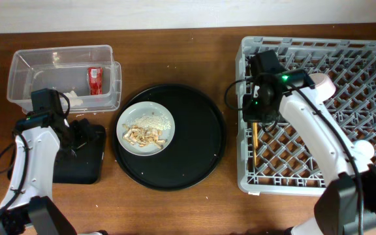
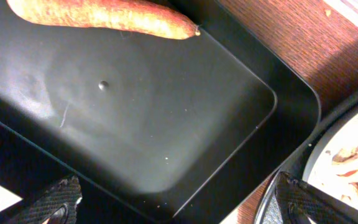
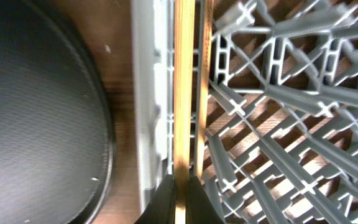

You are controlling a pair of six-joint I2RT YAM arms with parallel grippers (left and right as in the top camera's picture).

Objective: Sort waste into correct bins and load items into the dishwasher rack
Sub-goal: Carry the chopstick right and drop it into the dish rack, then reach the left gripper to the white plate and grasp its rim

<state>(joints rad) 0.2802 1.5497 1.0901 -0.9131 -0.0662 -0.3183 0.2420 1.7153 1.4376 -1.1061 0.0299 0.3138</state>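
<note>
One chopstick clamped in right gripper [image 3: 181,190], held inside rack [image 3: 143,124] along its wall nearest round tray [image 3: 36,112]. Left gripper [image 2: 179,206] jaws apart over black bin [image 2: 166,124] left of round tray, carrot [image 2: 104,15] lying in it. Plate [image 1: 136,111] with scraps [image 1: 145,136] on round tray.

White arm links [image 1: 312,124], black joints [image 1: 266,65], black cables [image 1: 230,94], green light [image 1: 282,78]

Soft, even indoor light falls from above on the wooden table [image 1: 175,39], and shadows are faint. In the left wrist view the shallow black tray [image 2: 135,124] carries a broad dull sheen (no hard glare). The right wrist view is blurred: the grey rack [image 3: 148,93] looks smeared and the chopsticks [image 3: 184,93] are brightly lit.
</note>
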